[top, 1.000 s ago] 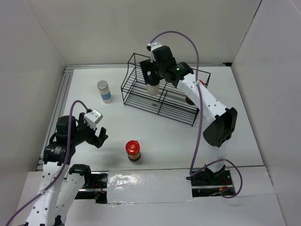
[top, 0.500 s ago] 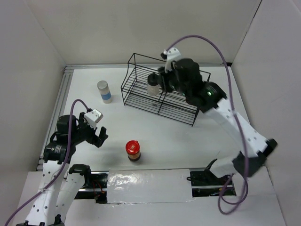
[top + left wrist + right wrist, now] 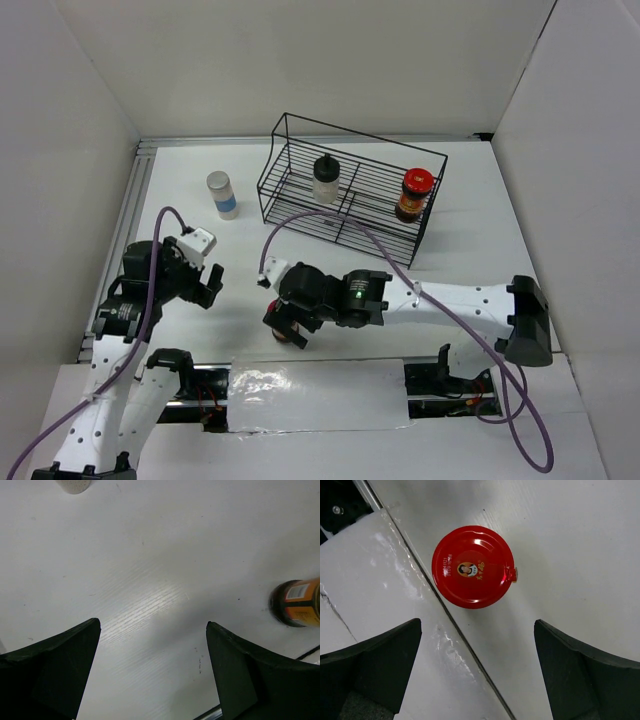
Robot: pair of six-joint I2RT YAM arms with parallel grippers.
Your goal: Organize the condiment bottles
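A whitish bottle with a black cap (image 3: 326, 181) and a red-lidded jar (image 3: 412, 195) stand in the black wire rack (image 3: 290, 130) at the back. A white jar with a grey lid and blue label (image 3: 222, 194) stands on the table left of the rack. The second red-lidded jar (image 3: 472, 566) stands near the table's front edge. My right gripper (image 3: 477, 625) is open just above it, the lid slightly ahead of the fingertips; in the top view the gripper (image 3: 285, 325) hides most of this jar. My left gripper (image 3: 205, 285) is open and empty over bare table; its wrist view (image 3: 152, 625) shows the jar's orange label (image 3: 295, 602) at the right.
The table's front edge with a taped white strip (image 3: 395, 605) runs right beside the front jar. White walls close in the table on the left, back and right. The bottom of the white jar (image 3: 74, 485) shows at the top of the left wrist view.
My right arm left the whitish bottle standing in the rack, swung down to the front of the table and now hovers open over the red-lidded jar. My left arm barely moved.
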